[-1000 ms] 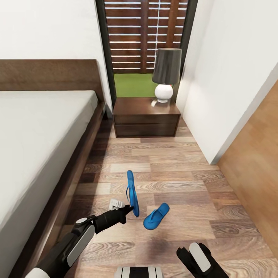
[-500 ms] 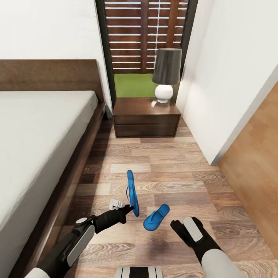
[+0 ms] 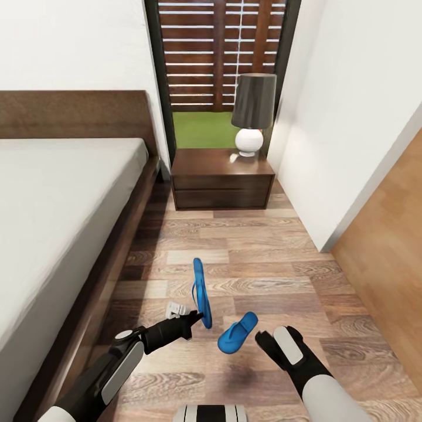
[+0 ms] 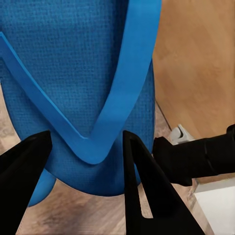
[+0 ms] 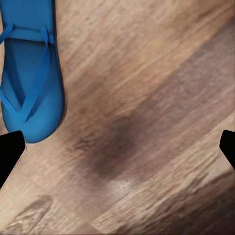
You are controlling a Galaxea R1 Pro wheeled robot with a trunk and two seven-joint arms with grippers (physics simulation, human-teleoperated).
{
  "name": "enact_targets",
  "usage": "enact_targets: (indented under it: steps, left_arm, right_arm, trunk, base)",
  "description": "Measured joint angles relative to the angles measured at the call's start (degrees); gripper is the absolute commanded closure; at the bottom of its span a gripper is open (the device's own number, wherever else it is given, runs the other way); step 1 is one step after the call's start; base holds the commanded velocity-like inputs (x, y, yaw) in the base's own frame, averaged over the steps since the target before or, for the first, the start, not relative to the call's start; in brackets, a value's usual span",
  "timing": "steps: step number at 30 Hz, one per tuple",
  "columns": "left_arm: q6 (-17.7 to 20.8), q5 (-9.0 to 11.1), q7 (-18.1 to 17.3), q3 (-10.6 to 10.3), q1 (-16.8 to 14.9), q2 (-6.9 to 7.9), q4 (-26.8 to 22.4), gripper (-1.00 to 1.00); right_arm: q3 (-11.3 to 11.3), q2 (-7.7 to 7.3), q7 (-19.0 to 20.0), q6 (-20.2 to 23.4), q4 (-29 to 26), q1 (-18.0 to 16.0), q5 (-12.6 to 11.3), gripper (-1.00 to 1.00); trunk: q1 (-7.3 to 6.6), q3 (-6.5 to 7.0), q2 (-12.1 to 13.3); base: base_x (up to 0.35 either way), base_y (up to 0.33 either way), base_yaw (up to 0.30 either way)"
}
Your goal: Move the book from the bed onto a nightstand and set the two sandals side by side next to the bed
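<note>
One bright blue sandal (image 3: 200, 291) stands on its edge just above the wood floor, with my left gripper (image 3: 195, 318) shut on its toe end. In the left wrist view its sole and strap (image 4: 83, 73) sit between the two black fingers (image 4: 144, 191). The other sandal (image 3: 237, 332) lies flat on the floor, strap up, just right of the first. My right gripper (image 3: 266, 341) hovers beside that sandal's right side, open; in the right wrist view the flat sandal (image 5: 29, 78) lies off to one side, outside the wide-apart fingertips (image 5: 10, 152). The book is out of view.
The bed (image 3: 58, 193) with its dark wooden frame (image 3: 120, 252) runs along the left. A dark nightstand (image 3: 223, 181) with a lamp (image 3: 252, 114) stands ahead by the window. A white wall corner (image 3: 319, 234) juts in at the right. A small white part of my own wrist shows by the left gripper.
My right arm has come forward into view and closed in on the flat sandal's right side. The left gripper and the sandal it holds have stayed put.
</note>
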Motion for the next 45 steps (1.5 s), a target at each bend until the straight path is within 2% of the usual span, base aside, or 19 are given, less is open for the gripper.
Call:
enact_targets:
  steps: [13, 20, 29, 45]
  left_arm:
    - [-0.05, -0.05, 0.02, 0.00, 0.00, 0.00, -0.03, 1.00]
    - [-0.02, -0.04, 0.02, 0.01, 0.00, 0.00, 0.01, 1.00]
    - [-0.02, -0.06, -0.03, 0.17, 0.00, 0.03, 0.03, 1.00]
    - [-0.10, -0.04, 0.05, 0.27, 0.00, 0.09, 0.06, 1.00]
  right_arm:
    - [-0.08, -0.18, -0.43, -0.34, 0.26, -0.08, -0.05, -1.00]
    - [-0.29, -0.21, -0.28, -0.33, 2.84, -0.04, -0.18, -1.00]
    - [-0.33, -0.15, -0.22, -0.36, 6.24, -0.07, -3.07, -1.00]
    - [-0.31, -0.15, -0.23, -0.37, 6.34, -0.07, -3.21, -1.00]
  trunk:
    - [0.01, 0.00, 0.00]
    - [0.01, 0.00, 0.00]
    - [0.01, 0.00, 0.00]
    - [0.01, 0.00, 0.00]
  base:
    - [0.085, 0.000, 0.000]
    - [0.001, 0.000, 0.000]
    - [0.000, 0.000, 0.000]
    - [0.079, 0.000, 0.000]
